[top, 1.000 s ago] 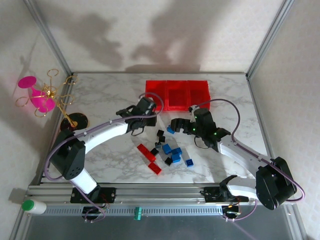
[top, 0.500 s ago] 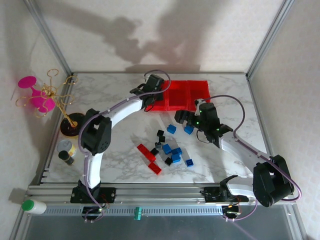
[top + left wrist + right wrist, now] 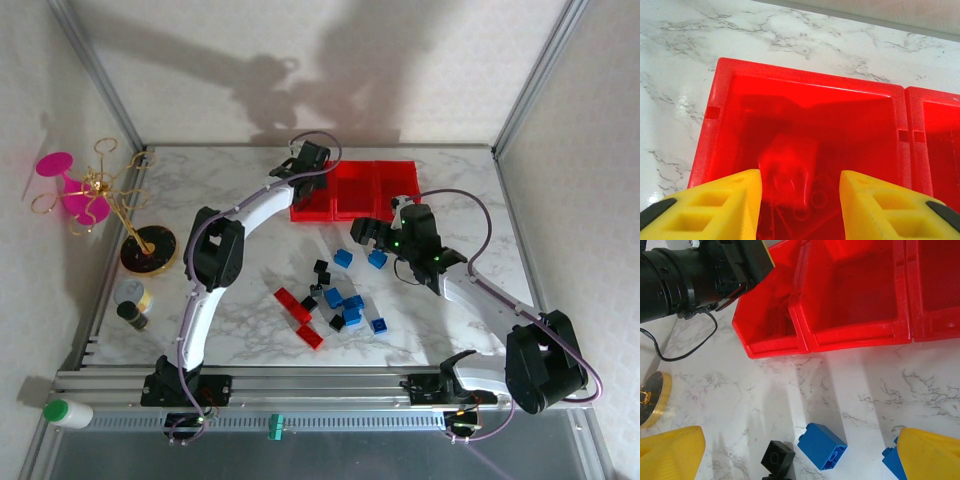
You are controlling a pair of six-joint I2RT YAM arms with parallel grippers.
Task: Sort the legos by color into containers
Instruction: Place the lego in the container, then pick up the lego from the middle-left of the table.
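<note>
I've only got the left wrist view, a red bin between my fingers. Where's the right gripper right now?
Observer: The right gripper hangs open above the table, just short of the bins.
Operator: Anything under it?
Observer: A blue brick and a black brick lie on the table below it.
Operator: Any red ones left out there?
Observer: Yes, red bricks lie on the table, nearer the arm bases.
</note>
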